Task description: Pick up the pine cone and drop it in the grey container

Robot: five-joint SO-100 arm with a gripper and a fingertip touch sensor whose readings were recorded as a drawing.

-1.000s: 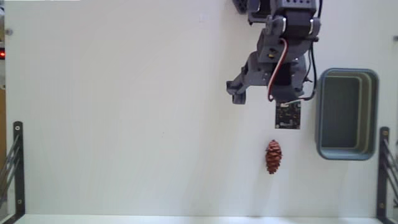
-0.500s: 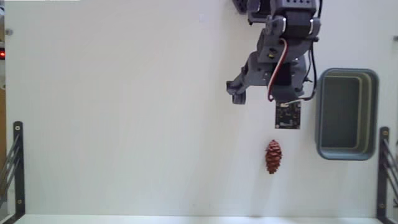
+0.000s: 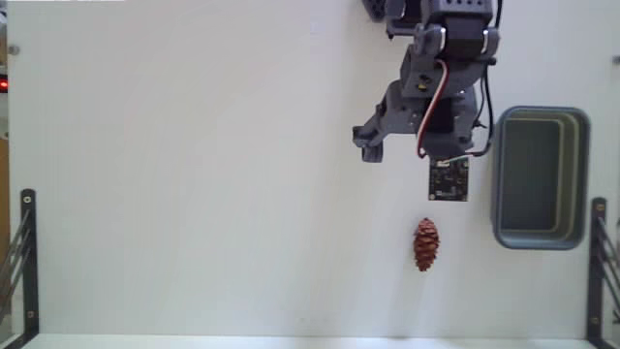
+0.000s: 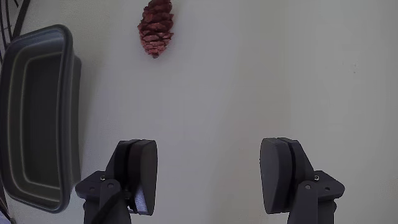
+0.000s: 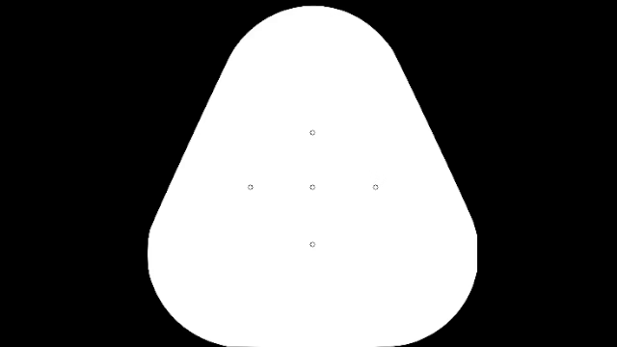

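Worktop (image 3: 194, 194): white, plain, filling the fixed view; black metal brackets (image 3: 24, 252) are standing at its left and right edges near the bottom corners.

Arm (image 3: 441, 68): dark grey, reaching in from the top edge, right of centre, with red, white and black cabling and a small circuit board (image 3: 449, 179) hanging at its lower end.

Grey container (image 3: 540, 176): blue-grey rectangular tub, rounded corners, thick rim, darker inside, lying against the right edge of the worktop with its long side running along that edge. Nothing is showing inside it. In the wrist view it is sitting at the left (image 4: 37, 118).

Gripper (image 4: 208, 174): spread wide, both dark pads in the wrist view well apart, holding nothing, only bare worktop between them.

Pine cone (image 3: 425, 243): reddish-brown, scaly, lying on the worktop toward the bottom edge, just below the circuit board and apart from it, left of the container. In the wrist view (image 4: 156, 28) it is lying ahead of the gripper, off toward the left pad's side, narrower tip pointing back at the gripper. Its long axis is running roughly along the reach line, so the jaws would likely be closing across its narrow width after a forward reach with a slight shift toward the container side.
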